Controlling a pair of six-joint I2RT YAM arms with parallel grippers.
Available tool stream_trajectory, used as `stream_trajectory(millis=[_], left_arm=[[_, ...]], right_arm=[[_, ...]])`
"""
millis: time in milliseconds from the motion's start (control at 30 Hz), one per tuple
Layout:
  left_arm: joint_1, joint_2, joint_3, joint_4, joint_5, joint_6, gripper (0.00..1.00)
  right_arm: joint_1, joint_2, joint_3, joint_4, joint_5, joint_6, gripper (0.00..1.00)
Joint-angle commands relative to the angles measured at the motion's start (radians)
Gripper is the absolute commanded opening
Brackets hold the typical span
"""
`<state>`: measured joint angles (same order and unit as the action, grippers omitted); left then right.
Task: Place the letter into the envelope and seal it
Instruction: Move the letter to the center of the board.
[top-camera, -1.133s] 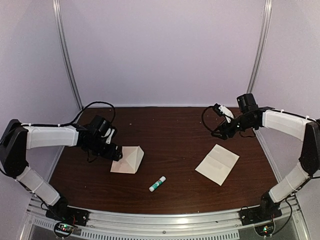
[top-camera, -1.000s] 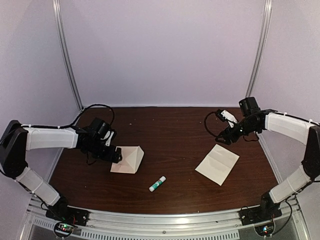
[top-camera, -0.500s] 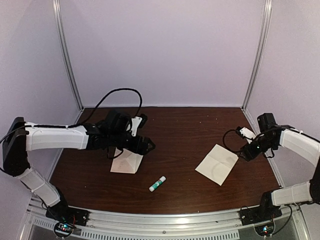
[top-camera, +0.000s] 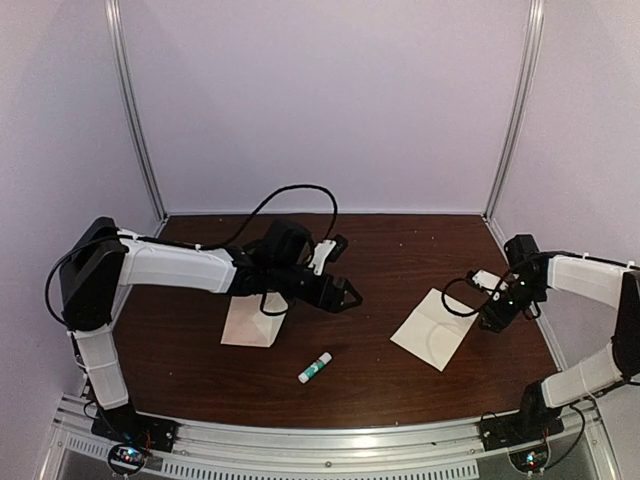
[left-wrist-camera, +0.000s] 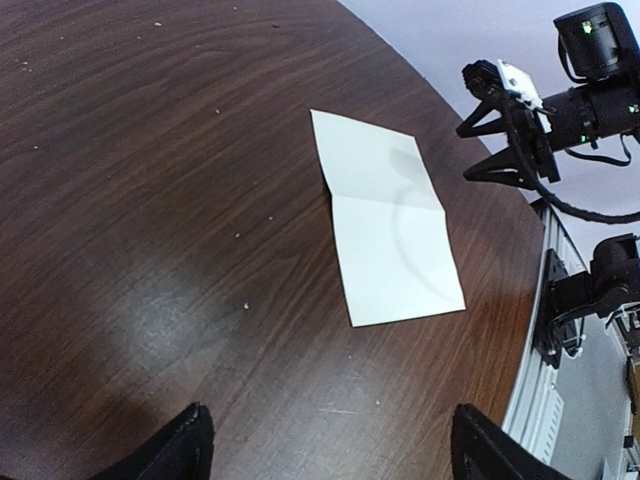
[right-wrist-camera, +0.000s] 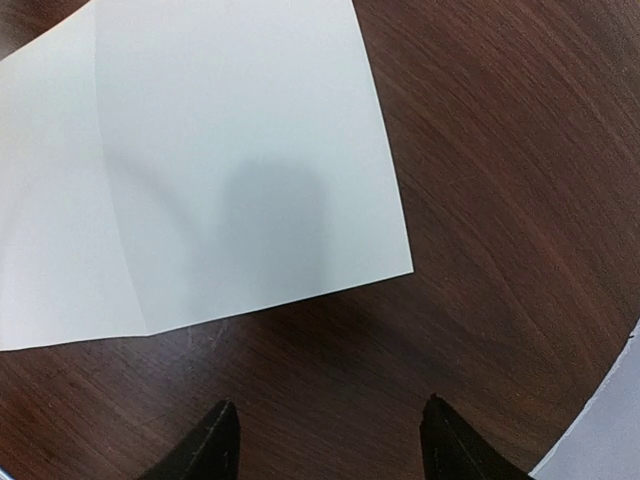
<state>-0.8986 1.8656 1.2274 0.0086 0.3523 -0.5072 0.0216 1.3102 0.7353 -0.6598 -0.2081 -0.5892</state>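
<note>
nothing of the task looks done yet. on the table (top-camera: 380, 250) the letter (top-camera: 434, 328) lies flat at the right, well apart from the envelope (top-camera: 253, 322) at the left. the left gripper (left-wrist-camera: 330, 455) hangs over the middle, fingers spread and empty. the right gripper (right-wrist-camera: 325, 440) hovers at the letter's edge, jaws apart, holding nothing. the glue stick (top-camera: 315, 367) lies untouched near the front. inserting and sealing remain.

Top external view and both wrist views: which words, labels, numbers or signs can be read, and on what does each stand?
No text can be read.
Glue stick: green label, too small to read.
Letter: blank, only fold creases.
Envelope: no writing shows.
</note>
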Motion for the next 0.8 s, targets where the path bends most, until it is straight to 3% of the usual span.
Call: stream_trajectory(millis=[0,400,767], left_arm=[[0.001,0.043,0.053,0.079,0.101,-0.059,0.84],[0.001,0.091,0.059,0.044,0.123,-0.033,0.84],[0.001,0.123,0.048,0.072,0.154,-0.034,0.79]], right_arm=[[0.001,0.027,0.026,0.021,0.001,-0.023,0.62],[0.049,0.173,0.057,0.137,0.027,0.008,0.61],[0.233,0.327,0.093,0.183,0.083,0.016,0.58]])
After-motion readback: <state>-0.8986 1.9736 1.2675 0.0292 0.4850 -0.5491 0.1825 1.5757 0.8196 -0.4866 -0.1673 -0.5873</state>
